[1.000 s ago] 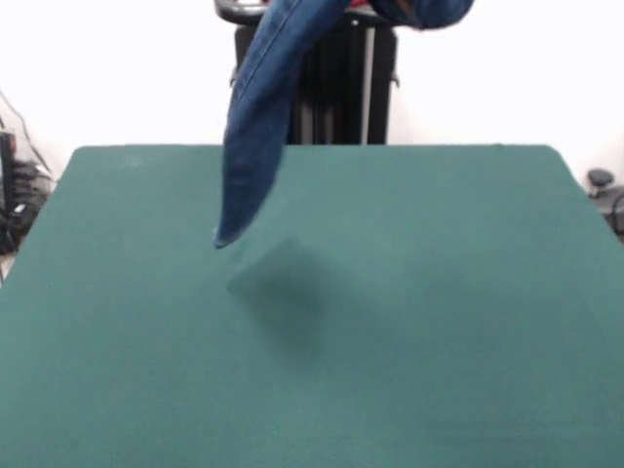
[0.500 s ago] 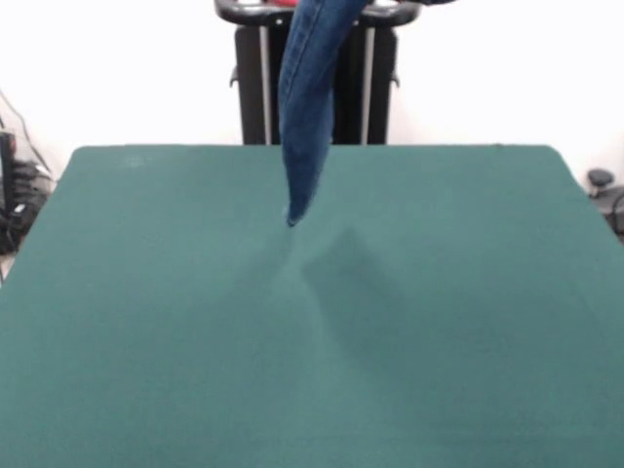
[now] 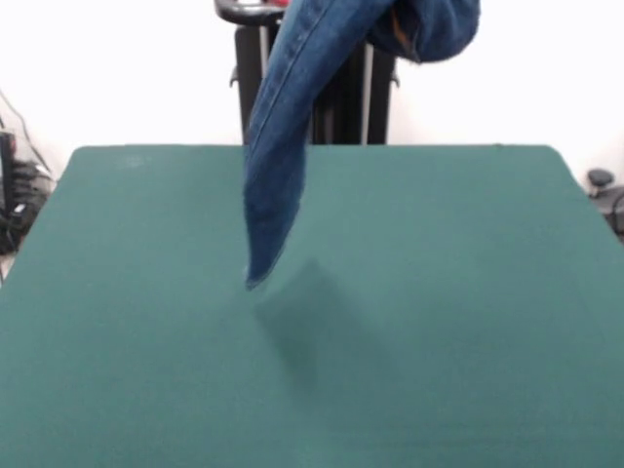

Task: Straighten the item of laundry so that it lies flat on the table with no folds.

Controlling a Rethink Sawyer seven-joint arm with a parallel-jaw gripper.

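The item of laundry (image 3: 278,166), a pair of blue denim jeans, hangs in the air from above the picture's top edge. One long leg dangles down and to the left, and its hem tip floats just over the green table (image 3: 468,292) near the middle. Whether the tip touches the cloth, I cannot tell. A bunched part of the jeans with orange stitching shows at the top right. A soft shadow lies on the table right of the tip. The gripper is hidden above the top edge.
A black pedestal (image 3: 375,97) stands behind the table's far edge. Cables and dark gear (image 3: 15,195) sit off the table's left side. A small dark object (image 3: 600,180) is off the right corner.
The hanging leg swung right and up half a second ago. It has now swung back left and hangs lower, and the bunched part shows again at the top right.
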